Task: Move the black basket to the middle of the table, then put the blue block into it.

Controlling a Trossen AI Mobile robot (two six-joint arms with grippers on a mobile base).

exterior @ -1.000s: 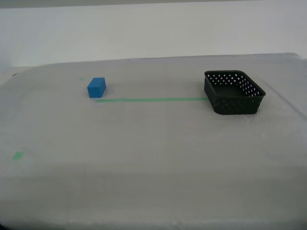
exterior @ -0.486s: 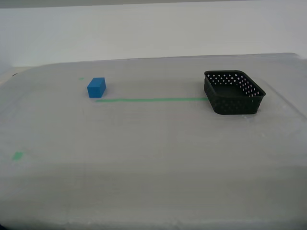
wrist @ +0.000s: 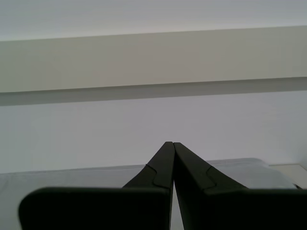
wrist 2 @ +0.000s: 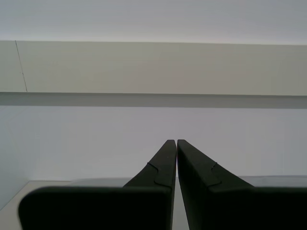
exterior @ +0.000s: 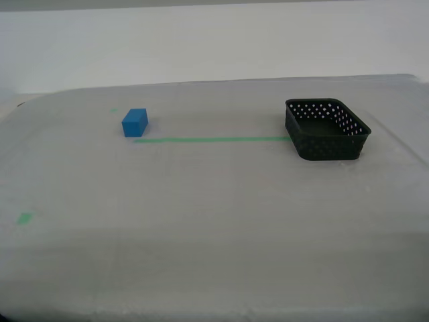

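Exterior view: the wide table [exterior: 214, 221] with its pale grey-white cloth-like top fills most of the picture. The small rectangular black plastic basket [exterior: 326, 129], walls perforated with rows of small round holes, sits upright toward the exterior view's right, near the far part of the table. Nothing is visible inside it. The small solid bright-blue block [exterior: 135, 123] rests on the tabletop toward the exterior view's left, well apart from the basket and at about the same depth.

A long thin strip of green tape [exterior: 212, 139] runs across the cloth between the two; one end lies just beside the block on its near side, the other reaches the basket's left wall. A small green tape patch [exterior: 25, 218] lies nearer the camera, at the exterior view's left. A tiny green mark [exterior: 113, 111] shows just behind the block.

Neither arm appears in the exterior view.

First wrist view: my first gripper [wrist: 169, 143] has its two dark fingers pressed together at the tips, nothing between them. It points toward a pale wall, with a strip of the table edge visible beyond the fingers.

Second wrist view: my second gripper [wrist 2: 172, 141] is likewise closed, tips meeting with only a hairline seam, holding nothing.
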